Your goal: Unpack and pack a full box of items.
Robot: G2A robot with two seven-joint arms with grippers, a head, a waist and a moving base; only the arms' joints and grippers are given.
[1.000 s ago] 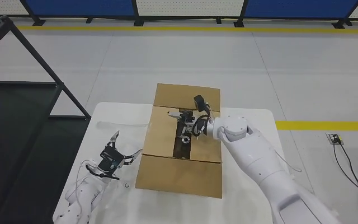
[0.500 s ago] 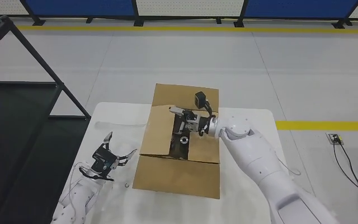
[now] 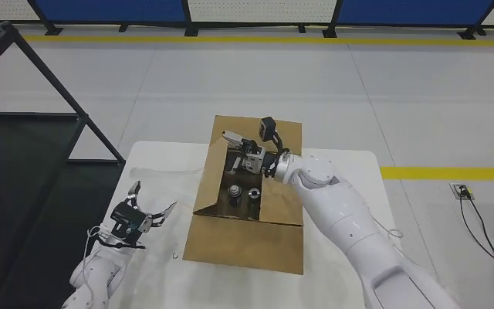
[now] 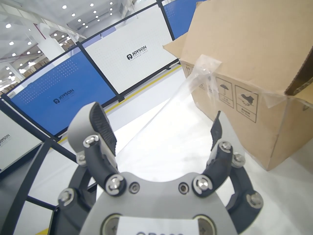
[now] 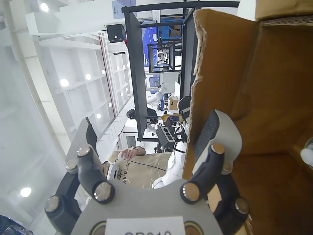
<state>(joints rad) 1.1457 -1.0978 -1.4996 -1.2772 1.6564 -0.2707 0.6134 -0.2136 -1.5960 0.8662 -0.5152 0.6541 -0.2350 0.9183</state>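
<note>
One brown cardboard box [image 3: 243,243] stands open on the counter [image 3: 166,166] from above, two dark round items [image 3: 234,191] inside, left jaws spread nearby; the left wrist view shows loose clear tape [image 4: 203,74] on its side; the right wrist view shows right jaws spread astride one raised flap [image 5: 220,62].

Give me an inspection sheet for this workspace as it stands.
Surface: white table, with the box standing on it.
Job's things: cardboard box, flaps open; two dark round items inside.
Clutter: loose clear tape hanging from the box; a small thing on the table, too small to tell.
Hands: right hand open, astride a raised flap; left hand open and empty, beside the box.
Cables: a cable on the floor, off the table.
Surroundings: blue and white panels, black frame, yellow floor line.
</note>
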